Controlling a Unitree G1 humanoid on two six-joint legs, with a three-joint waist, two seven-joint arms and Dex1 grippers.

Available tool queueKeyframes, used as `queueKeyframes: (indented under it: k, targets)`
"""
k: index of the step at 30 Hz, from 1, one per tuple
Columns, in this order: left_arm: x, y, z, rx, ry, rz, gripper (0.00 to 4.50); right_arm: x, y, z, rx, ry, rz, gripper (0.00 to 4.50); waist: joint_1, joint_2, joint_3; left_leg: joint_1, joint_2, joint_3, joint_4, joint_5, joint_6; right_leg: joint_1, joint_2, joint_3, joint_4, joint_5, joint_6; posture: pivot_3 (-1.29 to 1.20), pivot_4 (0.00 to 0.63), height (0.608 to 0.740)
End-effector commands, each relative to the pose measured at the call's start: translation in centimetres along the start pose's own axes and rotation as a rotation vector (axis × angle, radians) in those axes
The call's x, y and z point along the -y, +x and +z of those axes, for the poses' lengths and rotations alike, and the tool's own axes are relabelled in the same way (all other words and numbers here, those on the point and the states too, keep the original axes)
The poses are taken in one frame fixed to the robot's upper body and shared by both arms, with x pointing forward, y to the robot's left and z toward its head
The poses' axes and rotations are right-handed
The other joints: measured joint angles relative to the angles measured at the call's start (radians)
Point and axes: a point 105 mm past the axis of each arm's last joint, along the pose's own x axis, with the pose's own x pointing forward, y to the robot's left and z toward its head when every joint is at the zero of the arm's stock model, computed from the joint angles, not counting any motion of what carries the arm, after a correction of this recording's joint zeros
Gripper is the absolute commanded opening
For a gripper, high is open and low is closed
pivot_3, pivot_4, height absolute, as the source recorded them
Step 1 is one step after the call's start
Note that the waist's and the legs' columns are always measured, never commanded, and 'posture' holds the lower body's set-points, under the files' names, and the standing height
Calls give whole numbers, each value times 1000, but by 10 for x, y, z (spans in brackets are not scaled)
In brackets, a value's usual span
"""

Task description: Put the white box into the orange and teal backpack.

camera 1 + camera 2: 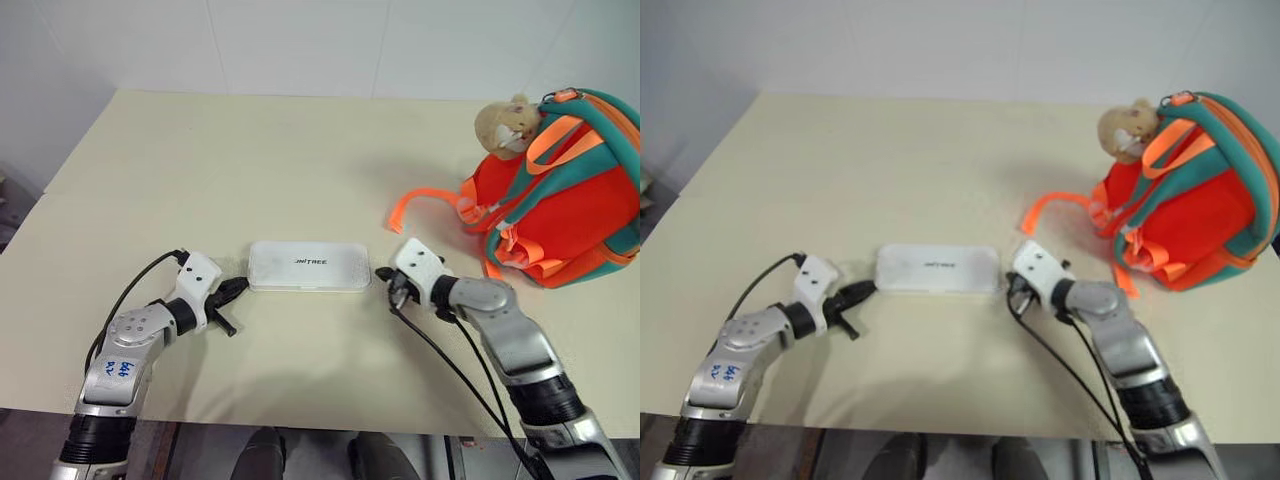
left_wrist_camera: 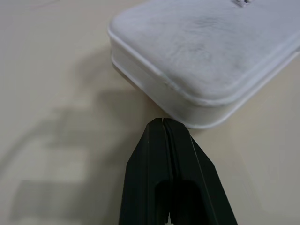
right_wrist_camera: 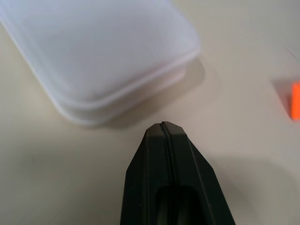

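Note:
The white box (image 1: 309,267) lies flat on the cream table (image 1: 200,180), set back from its front edge, with dark lettering on top. My left gripper (image 1: 240,286) is shut, its tip just off the box's left end (image 2: 197,108). My right gripper (image 1: 384,274) is shut too, its tip a short gap from the box's right end (image 3: 103,61). Neither holds anything. The orange and teal backpack (image 1: 562,190) rests at the table's right side, a beige plush charm (image 1: 506,122) on top and an orange strap (image 1: 420,207) trailing toward the box.
A white wall (image 1: 330,45) rises behind the table's far edge. The table's left half and far side are bare. Black cables (image 1: 450,370) (image 1: 135,285) run along my right arm and over my left wrist.

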Motion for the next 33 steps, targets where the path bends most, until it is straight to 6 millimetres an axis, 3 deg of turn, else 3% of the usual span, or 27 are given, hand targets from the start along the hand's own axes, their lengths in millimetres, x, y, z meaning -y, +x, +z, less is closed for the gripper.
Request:
queueKeyframes:
  k: [1, 6, 12, 20, 27, 33]
  targets:
    - [14, 0, 7, 34, -3, -44, 34, 2, -18, 5, 17, -1, -14, 0, 2, 0, 0, 0, 0, 0, 0, 0, 0, 0, 0, 0, 0, 0, 0, 0, 150, 740]
    - [18, -1, 3, 22, -11, -30, 34, 1, -28, -9, -21, 12, -27, 0, 1, 0, 0, 0, 0, 0, 0, 0, 1, 1, 0, 0, -1, 1, -1, 0, 150, 740]
    - [-4, -17, -6, -15, 23, 98, 34, 5, -17, 3, 27, 18, -50, 0, -4, 0, 0, 1, 1, 1, 0, -2, 3, 1, 2, 0, -2, 2, -3, 0, 150, 740]
    - [-27, -26, 1, 9, 72, 210, 34, 26, -5, 10, 61, -3, -105, 0, 0, 0, 0, 0, 1, 0, -1, -2, 3, 1, 1, 0, -4, 2, -3, 0, 150, 740]
    - [-11, 0, 23, 106, 64, 103, 34, 22, 17, 19, 99, -6, -93, 0, 0, 0, 0, 0, 1, 1, -1, 0, 0, 1, 1, -1, -5, 2, -3, 0, 150, 740]
    - [-2, 7, 32, 151, 51, 63, 34, 18, 21, 25, 122, 7, -84, 0, -3, 0, 0, -1, 1, 2, -1, 0, 0, 0, 1, 0, -6, 2, -3, 0, 150, 740]
